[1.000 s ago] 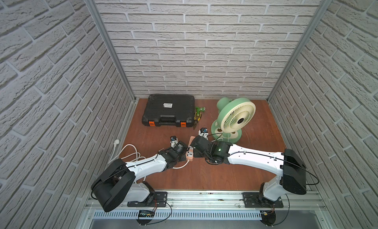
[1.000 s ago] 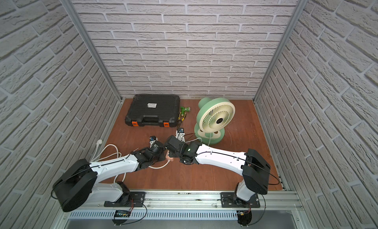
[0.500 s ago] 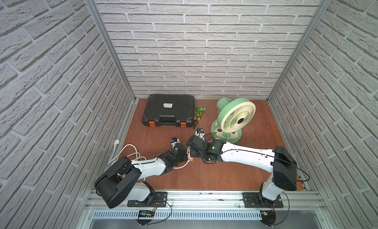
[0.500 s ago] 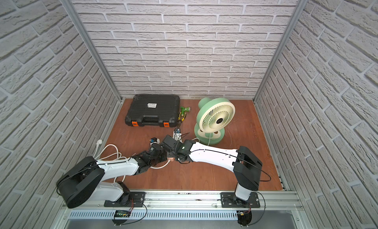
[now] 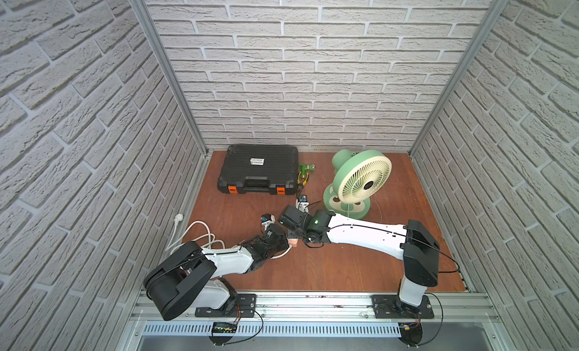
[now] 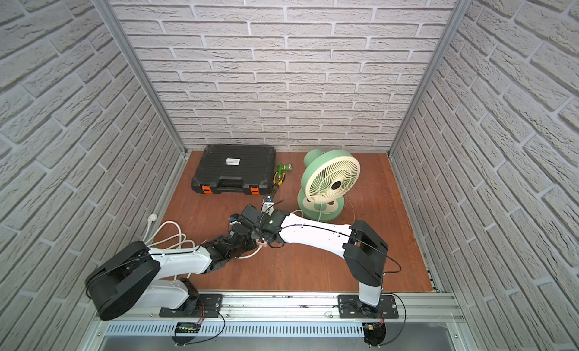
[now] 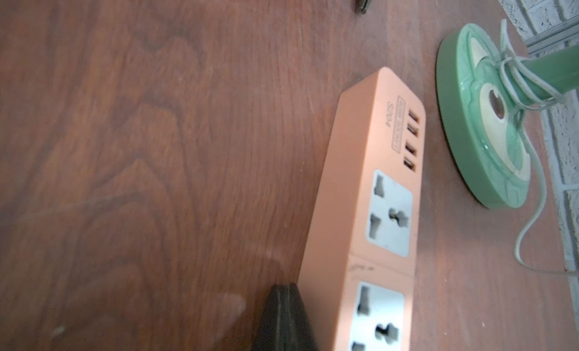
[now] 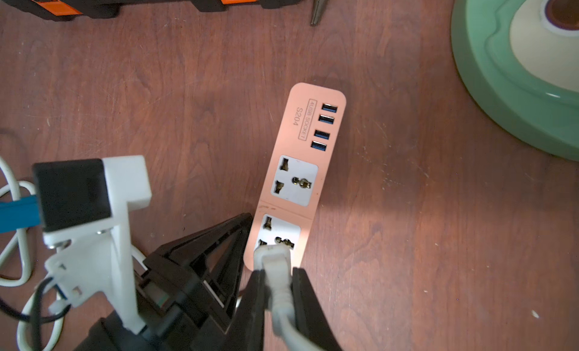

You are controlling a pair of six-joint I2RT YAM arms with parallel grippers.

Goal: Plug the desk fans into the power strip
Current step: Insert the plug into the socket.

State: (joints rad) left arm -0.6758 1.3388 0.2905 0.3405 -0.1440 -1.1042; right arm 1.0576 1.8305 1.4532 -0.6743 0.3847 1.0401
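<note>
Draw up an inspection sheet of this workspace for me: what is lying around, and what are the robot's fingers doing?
Surface: reddish wood tabletop, flat.
Job's things: desk fan upright at the back; power strip flat in front of it, socket holes visible.
Clutter: black toolcase, yellow-handled pliers beside it.
Grippers: right gripper, fingers shut on the plug, its tip over the strip's end socket; left gripper shut, tip against the strip's side.
Cables: thick white cable looped beside the left arm; fan cord wound round its stem.
Surroundings: brick-pattern walls, metal rail in front.
</note>
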